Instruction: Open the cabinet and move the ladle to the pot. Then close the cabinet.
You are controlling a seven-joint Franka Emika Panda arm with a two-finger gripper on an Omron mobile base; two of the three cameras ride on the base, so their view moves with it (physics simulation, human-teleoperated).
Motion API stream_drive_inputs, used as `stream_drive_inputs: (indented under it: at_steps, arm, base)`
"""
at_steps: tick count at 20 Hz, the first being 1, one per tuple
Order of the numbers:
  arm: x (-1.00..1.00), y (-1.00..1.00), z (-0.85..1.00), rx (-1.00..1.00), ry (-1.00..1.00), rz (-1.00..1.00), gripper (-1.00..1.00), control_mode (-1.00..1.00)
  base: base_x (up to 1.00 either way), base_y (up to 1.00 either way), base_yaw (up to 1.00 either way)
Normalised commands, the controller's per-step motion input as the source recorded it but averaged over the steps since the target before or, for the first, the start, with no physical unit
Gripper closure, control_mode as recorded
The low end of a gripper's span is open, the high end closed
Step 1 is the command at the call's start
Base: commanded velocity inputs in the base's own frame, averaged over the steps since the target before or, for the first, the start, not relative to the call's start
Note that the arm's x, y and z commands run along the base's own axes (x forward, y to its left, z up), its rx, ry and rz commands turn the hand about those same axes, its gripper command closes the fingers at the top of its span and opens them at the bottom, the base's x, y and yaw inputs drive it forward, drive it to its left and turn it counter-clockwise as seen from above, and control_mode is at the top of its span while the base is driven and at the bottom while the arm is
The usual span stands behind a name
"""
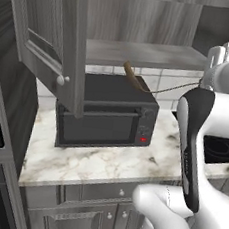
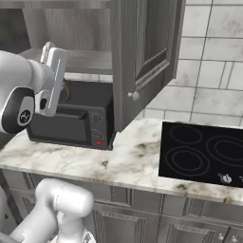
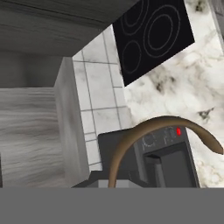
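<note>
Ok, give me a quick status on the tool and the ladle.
Tool shut on ladle, carried above microwave. Cabinet doors open. Cooktop bare, no pot in sight.

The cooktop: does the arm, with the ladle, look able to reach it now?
Probably yes, but not straight. The open cabinet door juts out between the ladle and the cooktop, so the arm would likely have to swing around its edge.

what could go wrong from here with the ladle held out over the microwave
The hand is shut on the ladle, which hangs above the microwave; its far end could clip the microwave top. The open cabinet doors flank the path to the stove, so a swing could strike one. No pot is visible there.
</note>
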Motion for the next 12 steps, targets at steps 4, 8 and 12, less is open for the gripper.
stream_drive_inputs:
  at_steps: [4,8,12]
  arm:
    - [0.00,0.00,0.00,0.00,0.00,0.00,1.00,1.00]
    - [0.00,0.00,0.00,0.00,0.00,0.00,1.00,1.00]
    - [0.00,0.00,0.00,0.00,0.00,0.00,1.00,1.00]
  base:
    - [-0.29,-0.05,-0.01]
    - [-0.38,-0.13,0.00]
    - [-0.38,-0.45,0.00]
